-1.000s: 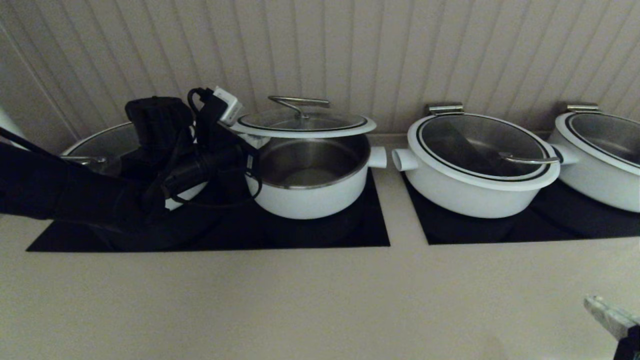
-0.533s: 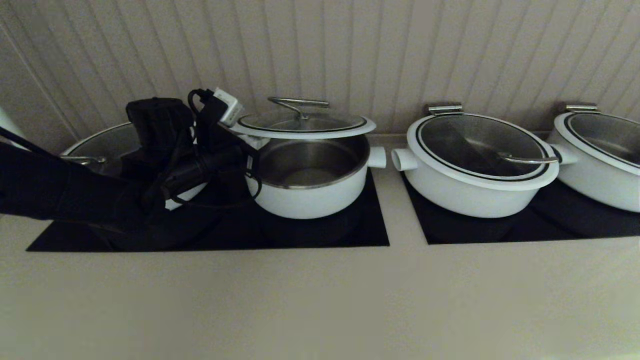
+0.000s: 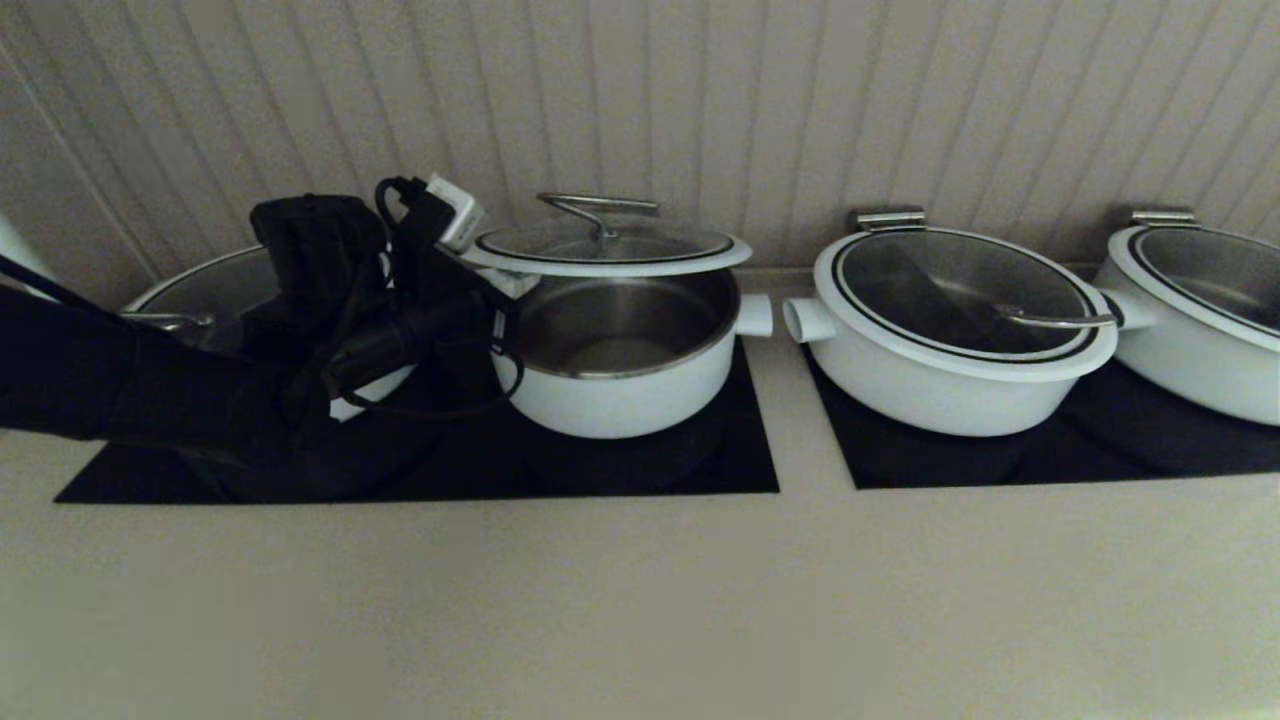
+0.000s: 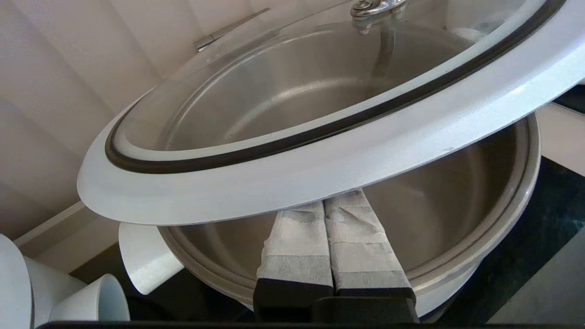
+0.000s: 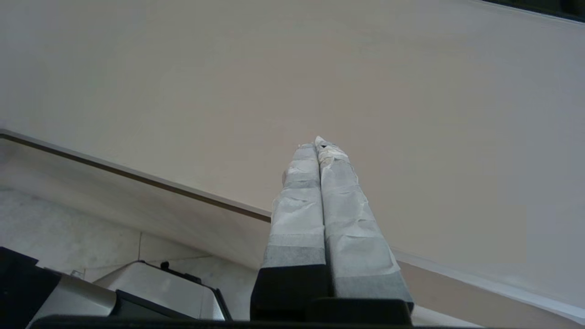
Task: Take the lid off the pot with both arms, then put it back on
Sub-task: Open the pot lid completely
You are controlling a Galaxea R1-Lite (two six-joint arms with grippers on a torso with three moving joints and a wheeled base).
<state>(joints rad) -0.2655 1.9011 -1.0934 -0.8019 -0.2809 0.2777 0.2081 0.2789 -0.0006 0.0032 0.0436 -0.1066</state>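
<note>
Head view, nearest first: pale counter (image 3: 640,600), then two black mats (image 3: 740,460) side by side, with a strip of counter between them.

Right wrist view: right gripper (image 5: 318,142) hanging over the counter's near part, beyond its edge a floor and some grey equipment, wrapped fingers (image 5: 297,205) pressed flat together, nothing between them. Not visible in the head view.

On the left mat, left arm (image 3: 200,390) reaching in from the left edge, black cables looped round it, pale box (image 3: 455,215) on the wrist just beside the lid's left edge.

Left wrist view: left gripper (image 4: 325,203) closed, both fingers side by side and touching, laid across the pot's near rim, tips tucked beneath the lid's white rim. Gripping nothing, only propping the lid from below.

Pot (image 3: 620,395) standing upright on the left mat, steel inside open to sight, white stub handle (image 3: 755,313) pointing right.

Lid (image 3: 605,245) raised clear above the pot on its near and left sides, sloping down toward the wall, wire handle uppermost. Far edge against the pot or apart: cannot tell.

Beside it on the right mat, a wider pot (image 3: 950,390) with its lid on, its stub near the pot's handle but apart from it. Another wide pot (image 3: 1200,370) at the right edge, and one more (image 3: 200,290) behind the left arm.

Farthest back, ribbed wall (image 3: 700,100).
</note>
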